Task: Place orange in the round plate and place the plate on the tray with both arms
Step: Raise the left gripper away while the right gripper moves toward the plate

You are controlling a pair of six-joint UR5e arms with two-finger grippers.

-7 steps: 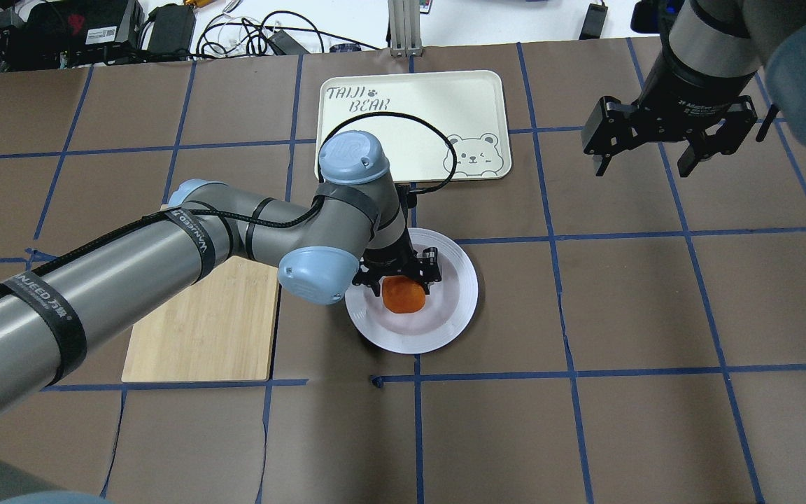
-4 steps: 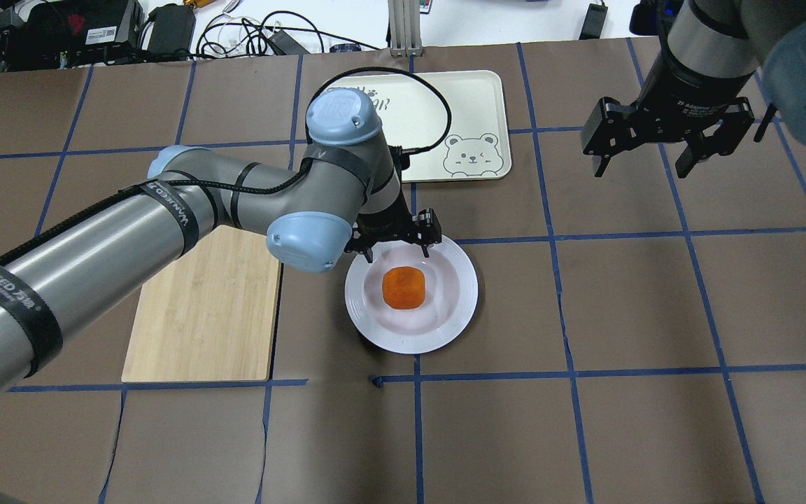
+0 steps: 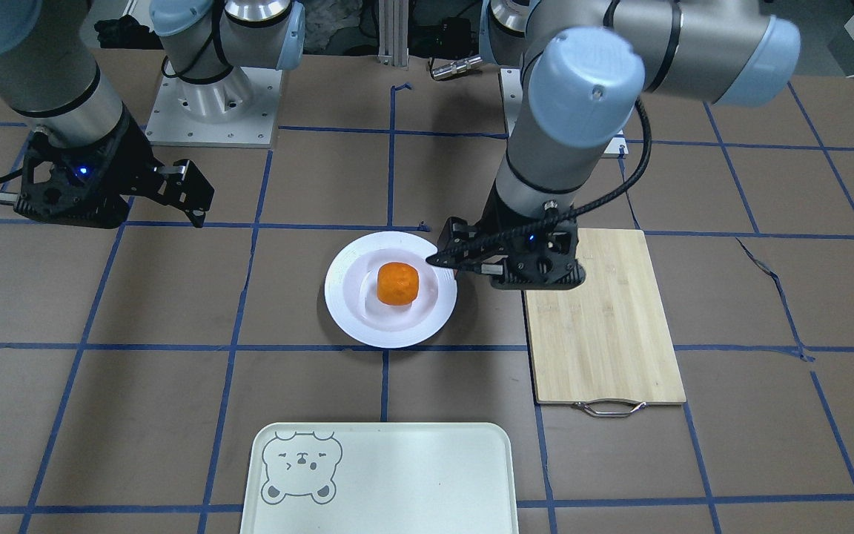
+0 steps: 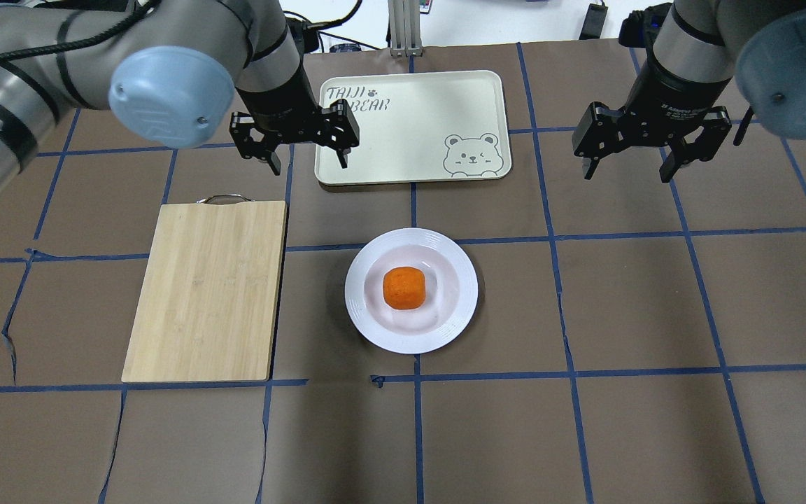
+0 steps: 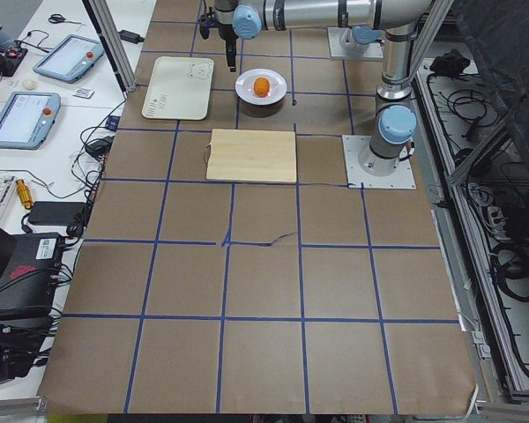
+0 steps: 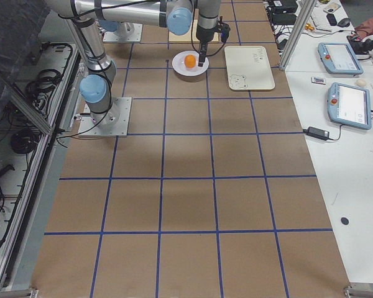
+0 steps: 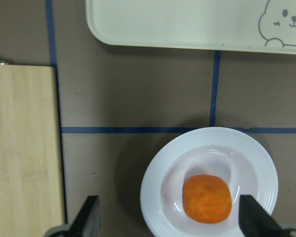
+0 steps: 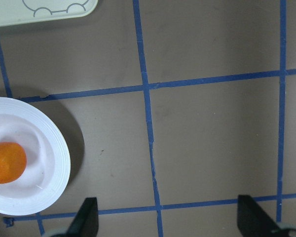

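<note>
The orange (image 4: 404,288) (image 3: 398,283) lies in the sunken centre of the round plate (image 4: 368,322) (image 3: 345,311) at mid-table, with nothing touching it. My left gripper (image 4: 308,165) (image 3: 464,256) hangs open and empty, raised well above the table; its wrist view looks down on the orange (image 7: 207,198) and the plate (image 7: 153,197). My right gripper (image 4: 627,173) is open and empty too, off to the plate's right. The tray (image 4: 417,105) (image 3: 397,475) lies bare beyond the plate.
A bamboo cutting board (image 4: 207,290) (image 3: 601,319) with a metal handle lies left of the plate. Brown paper with blue tape lines covers the table. Cables and electronics sit past the far edge.
My left gripper opened off the orange, left it in the plate, then rose and drew back toward the tray's left end. The right gripper shifted slightly.
</note>
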